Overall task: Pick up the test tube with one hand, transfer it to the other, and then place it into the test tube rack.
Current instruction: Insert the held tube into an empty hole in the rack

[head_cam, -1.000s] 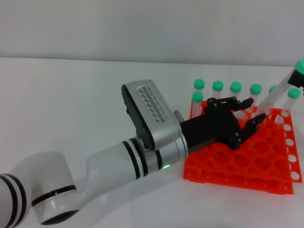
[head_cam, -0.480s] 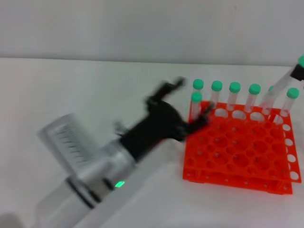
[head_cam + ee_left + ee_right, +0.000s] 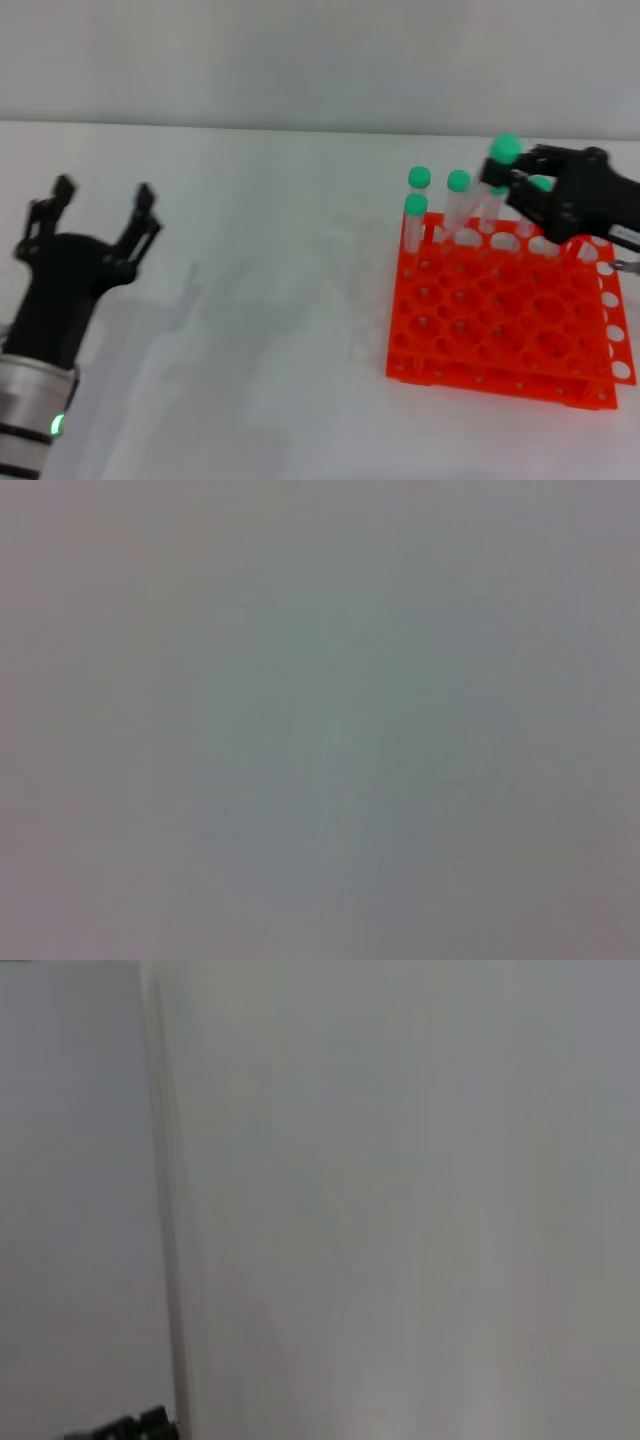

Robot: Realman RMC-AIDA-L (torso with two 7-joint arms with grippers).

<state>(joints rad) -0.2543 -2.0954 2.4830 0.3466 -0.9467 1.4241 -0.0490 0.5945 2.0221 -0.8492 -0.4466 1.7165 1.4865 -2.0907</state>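
Observation:
In the head view my right gripper (image 3: 508,186) is shut on the test tube (image 3: 503,150). The tube has a green cap and tilts over the back row of the orange-red test tube rack (image 3: 500,320). Its lower end is hard to tell apart from the tubes standing there. My left gripper (image 3: 100,205) is open and empty, far to the left of the rack above the white table. The wrist views show only blank pale surfaces.
Several green-capped tubes (image 3: 416,205) stand in the rack's back rows, some hidden behind the right gripper. The white table (image 3: 270,300) lies between the left gripper and the rack. A pale wall runs along the back.
My left arm has pulled back from over the rack to the far left, empty and open. My right gripper has moved left with the tube, from the right edge to above the rack's back row.

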